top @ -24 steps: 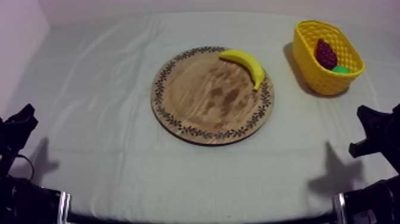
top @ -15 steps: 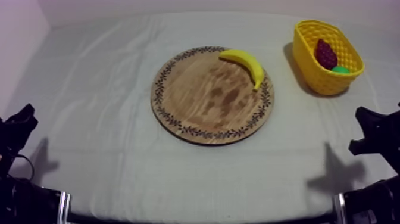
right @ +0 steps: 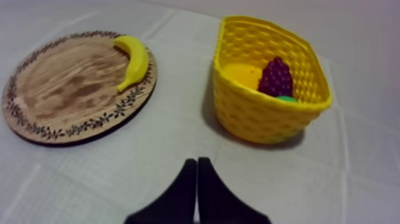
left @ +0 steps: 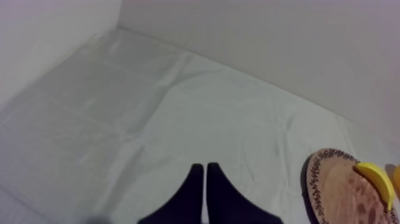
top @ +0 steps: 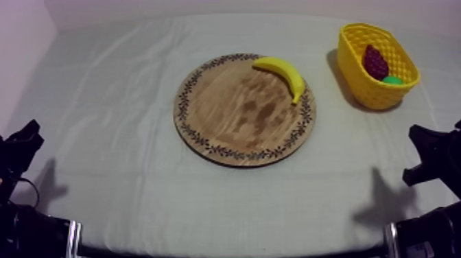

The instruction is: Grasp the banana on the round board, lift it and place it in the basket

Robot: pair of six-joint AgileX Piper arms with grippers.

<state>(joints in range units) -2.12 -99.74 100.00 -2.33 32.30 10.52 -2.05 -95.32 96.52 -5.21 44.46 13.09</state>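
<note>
One wide surface (top: 103, 137) carries everything, and its creased cloth (top: 137, 199) could drag or bunch if a finger comes down too low. Near its middle lies the wooden board (top: 233, 120), which I judge light enough to slide or lift at its edge if it is pressed off-centre during a grasp. The yellow basket (top: 357, 65) stands to the right of the board, apart from it. It looks tall for its footprint, so a knock on its rim during the drop could shove or topple it. The right end effector (right: 197, 161) sits raised at the near right, well apart from the fruit, its fingers together as a narrow wedge with nothing between them. The left end effector (left: 205, 168) is in the same state at the near left. Either one must spread before descending, or it will simply push the fruit away. The banana (top: 282, 72) lies on the board's far right part, one end reaching the patterned rim on the basket side, so the whole pick and carry lies ahead. Curved and smooth, it may roll or squirt out if pinched near an end rather than across its middle. A bunch of grapes (top: 375, 62) and a bit of green fruit (top: 392, 80) take up room in the basket, so a long banana dropped crosswise could perch on them and hang over the rim.
</note>
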